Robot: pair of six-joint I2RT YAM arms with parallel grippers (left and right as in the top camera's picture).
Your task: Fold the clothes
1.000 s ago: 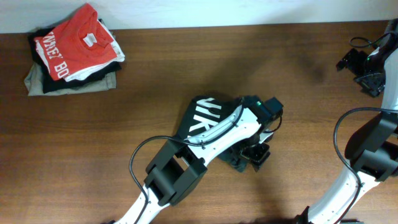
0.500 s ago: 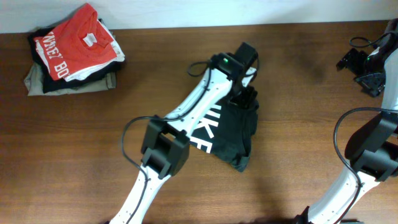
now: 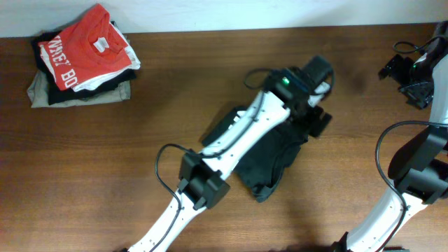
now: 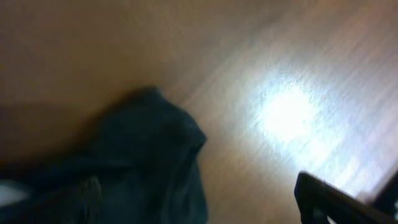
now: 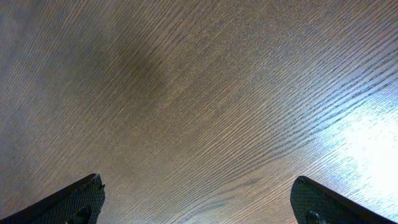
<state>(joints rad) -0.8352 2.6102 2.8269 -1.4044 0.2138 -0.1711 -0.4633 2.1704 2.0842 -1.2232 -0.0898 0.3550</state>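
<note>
The dark charcoal garment (image 3: 269,164) lies bunched on the wooden table just right of the middle, with a bit of white print showing beside the left arm. My left gripper (image 3: 316,120) hangs at the garment's far right edge. The left wrist view is blurred: dark fabric (image 4: 143,168) fills the lower left, and only the right finger of the left gripper (image 4: 199,214) shows, set wide, so the jaws look open with nothing between them. My right gripper (image 3: 411,75) sits at the table's far right. It is open over bare wood in the right wrist view (image 5: 198,202).
A stack of folded clothes topped by a red T-shirt with white letters (image 3: 84,56) sits at the back left corner. The left arm (image 3: 231,150) lies across the garment's left part. The right arm's base and cable (image 3: 413,164) stand at the right edge.
My left gripper swung from the garment's front right to the back, then out to the right. The garment shifted and turned on the table, print side still up, and its white print is now mostly hidden under the left arm. The right arm has not moved.
</note>
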